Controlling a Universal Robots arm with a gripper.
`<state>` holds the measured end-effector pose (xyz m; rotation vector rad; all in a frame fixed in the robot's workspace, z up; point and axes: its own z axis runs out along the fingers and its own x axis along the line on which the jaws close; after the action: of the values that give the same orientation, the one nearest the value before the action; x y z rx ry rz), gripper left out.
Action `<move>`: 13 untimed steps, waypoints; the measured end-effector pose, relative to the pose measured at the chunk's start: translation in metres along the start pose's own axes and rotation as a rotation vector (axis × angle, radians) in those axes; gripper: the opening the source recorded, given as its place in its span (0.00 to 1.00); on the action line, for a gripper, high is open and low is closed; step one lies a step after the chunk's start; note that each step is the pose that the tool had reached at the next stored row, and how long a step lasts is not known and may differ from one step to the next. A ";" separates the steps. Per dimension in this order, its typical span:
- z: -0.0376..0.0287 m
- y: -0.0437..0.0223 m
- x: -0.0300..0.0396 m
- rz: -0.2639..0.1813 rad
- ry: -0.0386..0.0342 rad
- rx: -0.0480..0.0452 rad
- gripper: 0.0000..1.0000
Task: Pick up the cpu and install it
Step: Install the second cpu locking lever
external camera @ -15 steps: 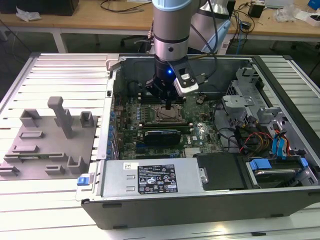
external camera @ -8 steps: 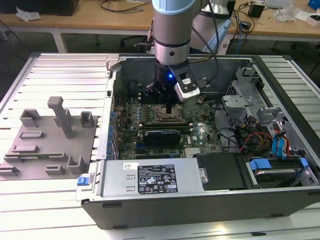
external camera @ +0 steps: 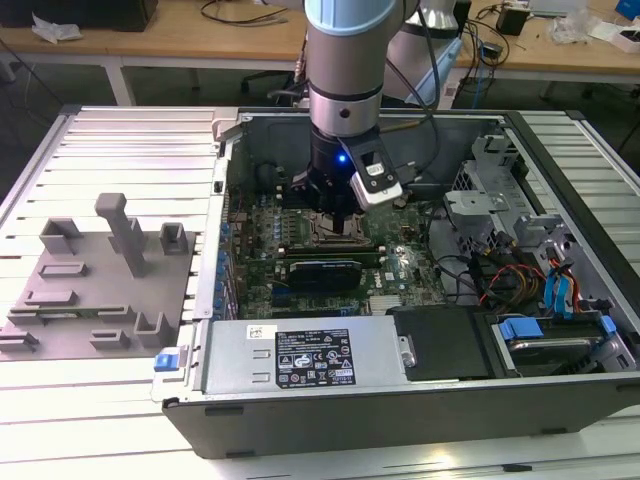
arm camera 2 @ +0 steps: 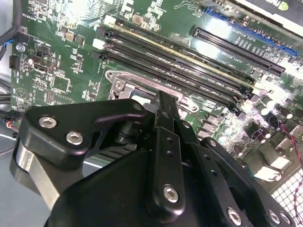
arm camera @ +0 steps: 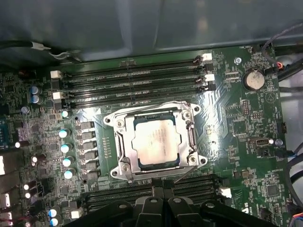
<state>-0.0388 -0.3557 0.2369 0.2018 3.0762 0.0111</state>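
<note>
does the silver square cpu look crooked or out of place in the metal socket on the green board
No. In the first wrist view the pale silver square cpu lies flat inside the metal-framed socket, edges parallel to the frame. The black gripper sits over the socket. Nothing looks odd.

Grey fixture plate point(external camera: 100, 290) – beside open computer case point(external camera: 400, 400).

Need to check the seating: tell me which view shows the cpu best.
The first wrist view: the cpu lies face-up and unobstructed inside its metal socket frame. In the second wrist view the gripper covers most of it. In the exterior view the arm blocks the socket area.
</note>
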 end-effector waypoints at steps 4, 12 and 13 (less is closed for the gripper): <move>-0.0001 -0.0036 0.0006 -0.001 0.0000 -0.0001 0.11; 0.0001 -0.0058 0.0042 -0.013 0.0002 -0.0008 0.11; 0.0001 -0.0058 0.0045 -0.014 0.0002 -0.0008 0.11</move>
<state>-0.0441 -0.3609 0.2364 0.1805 3.0776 0.0118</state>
